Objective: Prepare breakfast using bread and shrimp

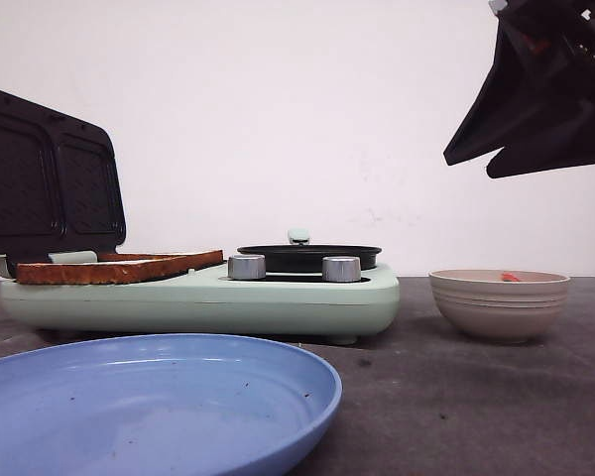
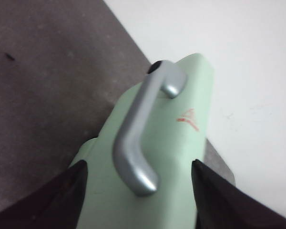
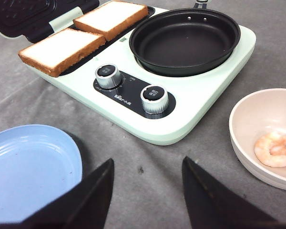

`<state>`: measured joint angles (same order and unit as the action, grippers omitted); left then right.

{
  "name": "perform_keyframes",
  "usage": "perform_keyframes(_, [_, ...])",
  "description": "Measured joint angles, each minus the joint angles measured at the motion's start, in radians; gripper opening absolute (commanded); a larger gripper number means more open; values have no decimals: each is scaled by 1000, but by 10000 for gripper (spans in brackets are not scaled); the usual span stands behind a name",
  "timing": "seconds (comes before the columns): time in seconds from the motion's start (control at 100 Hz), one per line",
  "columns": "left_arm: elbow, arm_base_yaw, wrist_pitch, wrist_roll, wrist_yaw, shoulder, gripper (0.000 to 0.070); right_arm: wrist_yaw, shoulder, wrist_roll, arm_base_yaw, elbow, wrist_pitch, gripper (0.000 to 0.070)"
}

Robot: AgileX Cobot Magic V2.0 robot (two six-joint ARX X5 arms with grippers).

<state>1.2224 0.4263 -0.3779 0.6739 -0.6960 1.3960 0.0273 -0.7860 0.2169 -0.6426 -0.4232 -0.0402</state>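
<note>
Blue plate [image 3: 31, 167] sits nearest your right hand [image 3: 148, 191], just off to one side of its spread, empty fingers, probably waiting to take the finished breakfast. Beyond the fingers you see bare grey bench [image 3: 148, 157], then the mint-green cooker [image 3: 190, 109] with its two silver knobs [image 3: 107, 76] facing you. To the other side of that hand, close by, a beige bowl [image 3: 248, 138] holds the shrimp [image 3: 274, 149], pale pink and curled against the bowl's floor; it looks staged there for an easy pick. Farther off, the black round pan [image 3: 186, 40] is empty, a likely place for the shrimp, and the two slices of bread [image 3: 64, 47] lie side by side on the open grill plate. From the front your right arm hangs high above the bowl, pitched downward. Your left hand [image 2: 138, 191] is spread around the raised green lid [image 2: 181, 124], fingers either side of the grey handle [image 2: 138, 129], not visibly gripping; I judge it steadies the lid open.
</note>
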Motion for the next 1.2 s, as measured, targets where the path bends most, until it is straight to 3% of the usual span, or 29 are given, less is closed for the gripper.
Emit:
perform_keyframes(0.29, [0,-27,35,-40,-14,69,366,0,0,0,0,0,0,276])
perform_keyframes(0.79, [0,-67,146,-5,-11,137,345,-1,0,9,0,0,0,276])
perform_keyframes(0.83, [0,-69,149,-3,-11,140,319,-1,0,9,0,0,0,276])
perform_keyframes(0.97, [0,-77,170,-2,-10,147,99,-1,0,9,0,0,0,276])
perform_keyframes(1.05, [0,-82,179,0,-11,147,12,-1,0,9,0,0,0,276])
perform_keyframes(1.2, [1,-82,180,45,-14,147,4,-1,0,9,0,0,0,276])
